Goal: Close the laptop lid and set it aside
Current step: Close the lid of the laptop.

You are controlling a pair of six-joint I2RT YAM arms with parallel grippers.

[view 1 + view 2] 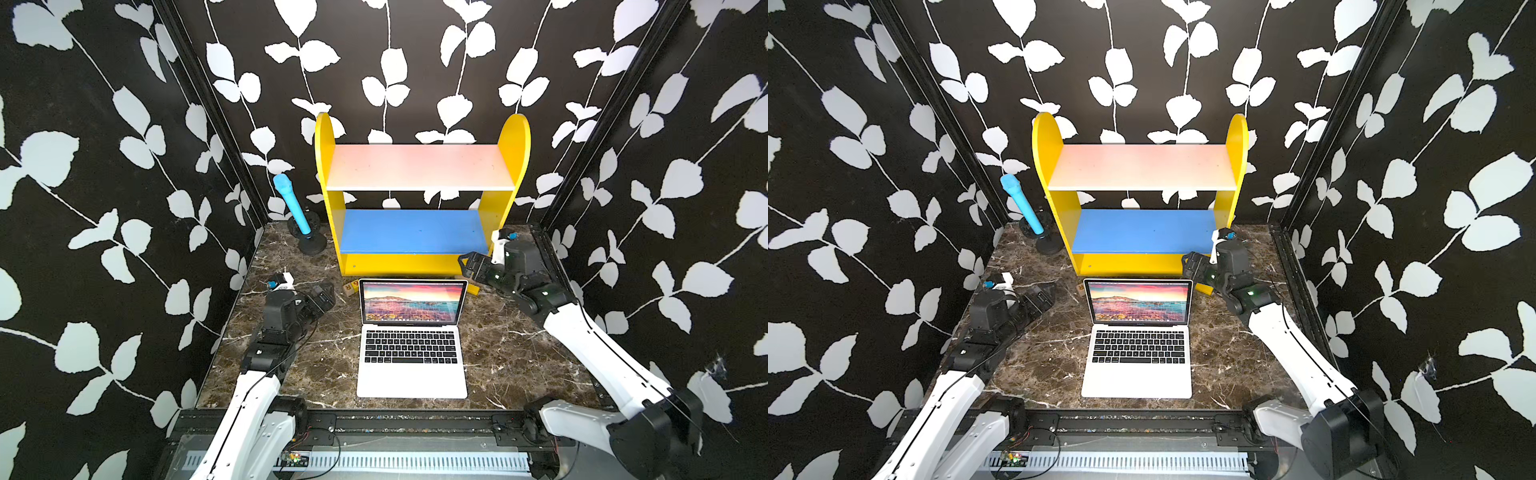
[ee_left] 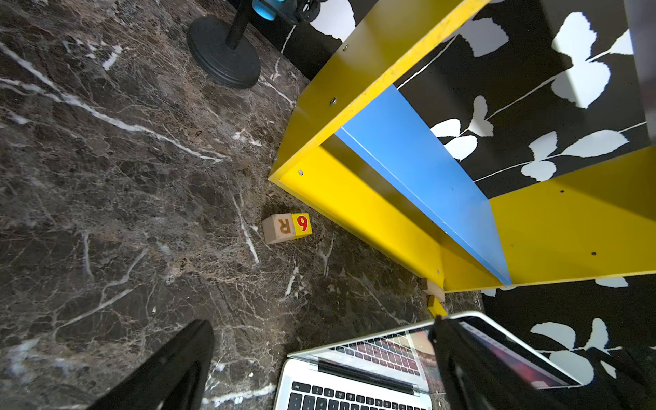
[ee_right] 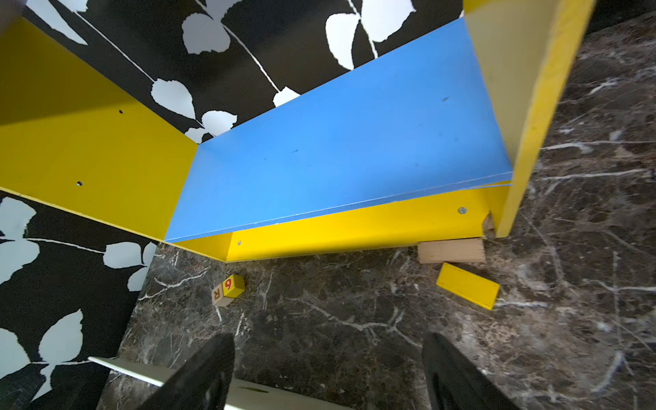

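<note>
The laptop (image 1: pixel 411 374) lies open in the middle of the marble table, in both top views, keyboard toward the front. The lid (image 1: pixel 412 301) stands upright with a sunset picture on its screen. My left gripper (image 1: pixel 325 296) is open, well above the table, left of the lid; in the left wrist view one finger (image 2: pixel 461 358) overlaps the screen (image 2: pixel 390 348). Behind the lid's upper right corner my right gripper (image 1: pixel 467 266) hovers open. In the right wrist view the lid's top edge (image 3: pixel 142 372) lies just under the left fingertip (image 3: pixel 213 358), not between the jaws.
A yellow shelf (image 1: pixel 415 266) with a blue lower board and a pinkish top board stands right behind the laptop. A blue microphone (image 1: pixel 291 203) on a black stand sits back left. A small letter block (image 3: pixel 227 289), a yellow flat piece (image 3: pixel 466 285) and a wooden piece (image 3: pixel 451 250) lie by the shelf's foot.
</note>
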